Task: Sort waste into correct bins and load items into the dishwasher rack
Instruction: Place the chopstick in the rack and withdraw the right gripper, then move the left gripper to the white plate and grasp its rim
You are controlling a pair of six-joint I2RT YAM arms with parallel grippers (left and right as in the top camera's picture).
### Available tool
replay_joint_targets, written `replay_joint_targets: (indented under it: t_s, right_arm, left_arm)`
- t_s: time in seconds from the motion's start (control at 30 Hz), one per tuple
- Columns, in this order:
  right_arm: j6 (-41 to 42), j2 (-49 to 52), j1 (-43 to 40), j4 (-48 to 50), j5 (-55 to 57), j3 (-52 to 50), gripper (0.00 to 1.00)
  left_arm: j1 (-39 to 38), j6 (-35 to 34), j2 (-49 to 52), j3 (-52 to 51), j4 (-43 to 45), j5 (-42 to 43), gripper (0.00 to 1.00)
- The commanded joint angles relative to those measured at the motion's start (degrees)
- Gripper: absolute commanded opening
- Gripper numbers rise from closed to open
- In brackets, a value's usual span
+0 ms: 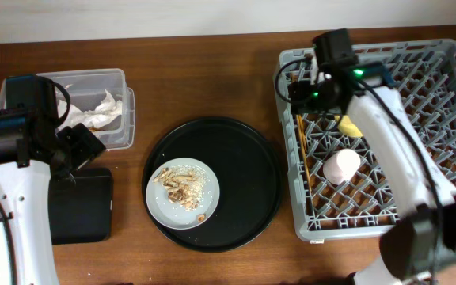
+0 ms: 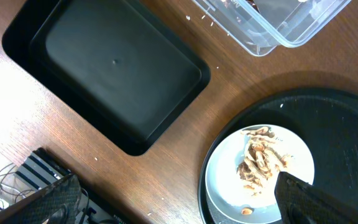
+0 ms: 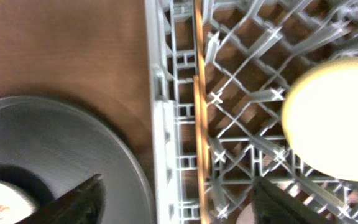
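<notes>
The grey-white plate (image 1: 182, 192) with beige food scraps (image 1: 180, 184) sits on a round black tray. The clear tub (image 1: 93, 99) holds crumpled white tissue (image 1: 101, 111). The shallow black tray (image 1: 81, 206) lies below it. My left gripper (image 1: 80, 146) is open and empty between tub and tray. In its wrist view (image 2: 179, 208) the plate (image 2: 229, 186) and scraps (image 2: 260, 162) lie near one finger. The grey rack (image 1: 442, 119) holds the chopsticks (image 1: 301, 154), yellow bowl (image 1: 350, 126) and pink cup (image 1: 341, 167). My right gripper (image 1: 303, 91) is open over the rack's left edge (image 3: 185, 205). The light-blue cup is out of view.
The large round black tray (image 1: 244, 158) lies between the bins and the rack. The left wrist view shows the black tray (image 2: 117, 81) and a tub corner (image 2: 272, 31). The right wrist view shows the chopsticks (image 3: 199, 124), bowl (image 3: 334, 118) and rack wall (image 3: 161, 124).
</notes>
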Motion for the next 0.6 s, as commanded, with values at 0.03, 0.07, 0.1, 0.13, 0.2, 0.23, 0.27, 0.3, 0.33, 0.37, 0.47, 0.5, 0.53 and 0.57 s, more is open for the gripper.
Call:
replay_joint_targets:
  t_s: [0.03, 0.07, 0.1, 0.13, 0.2, 0.23, 0.27, 0.3, 0.33, 0.37, 0.47, 0.5, 0.53, 0.57]
  right_arm:
    - [6.78, -15.8, -9.84, -4.92, -1.29, 0.22, 0.99]
    - [6.78, -18.08, -14.14, -6.16, -1.33, 0.22, 0.99]
    - [6.8, -19.45, -17.9, -7.34, -1.33, 0.22, 0.99]
    - [6.36, -20.81, -25.49, -9.9, -0.7, 0.22, 0.99]
    - [6.38, -20.26, -34.32, -14.05, 0.39, 0.2, 0.99]
    - [6.38, -19.82, -37.29, -15.85, 0.39, 0.2, 0.99]
    - [6.4, -19.28, -39.6, -17.16, 0.39, 0.2, 0.99]
    - [6.4, -18.45, -42.56, -17.55, 0.39, 0.2, 0.99]
    - [6.4, -17.97, -43.91, -17.55, 0.39, 0.2, 0.99]
    - [6.4, -17.53, -44.68, -17.55, 0.39, 0.2, 0.99]
    - [6.4, -16.37, -44.87, -17.57, 0.39, 0.2, 0.99]
    - [6.4, -16.02, -44.87, -17.57, 0.37, 0.2, 0.99]
    - [6.4, -15.89, -44.87, -17.57, 0.39, 0.2, 0.99]
    - [6.4, -15.8, -44.87, -17.55, 0.39, 0.2, 0.99]
  left_arm:
    - [0.2, -0.59, -0.24, 0.42, -0.02, -0.66, 0.99]
    - [0.2, -0.57, -0.24, 0.42, -0.02, -0.66, 0.99]
    - [0.2, -0.57, -0.24, 0.42, -0.02, -0.66, 0.99]
    - [0.2, -0.57, -0.24, 0.42, -0.02, -0.66, 0.99]
    - [0.2, -0.59, -0.24, 0.42, -0.02, -0.66, 0.99]
    - [0.2, -0.59, -0.24, 0.42, -0.02, -0.66, 0.99]
    - [0.2, -0.57, -0.24, 0.42, -0.02, -0.66, 0.99]
    - [0.2, -0.57, -0.24, 0.42, -0.02, -0.66, 0.99]
    - [0.2, -0.59, -0.24, 0.42, -0.02, -0.66, 0.99]
    - [0.2, -0.59, -0.24, 0.42, -0.02, -0.66, 0.99]
    - [0.2, -0.59, -0.24, 0.42, -0.02, -0.66, 0.99]
    - [0.2, -0.59, -0.24, 0.42, -0.02, -0.66, 0.99]
    - [0.2, -0.59, -0.24, 0.42, -0.02, -0.66, 0.99]
    - [0.2, -0.59, -0.24, 0.42, -0.02, -0.66, 0.99]
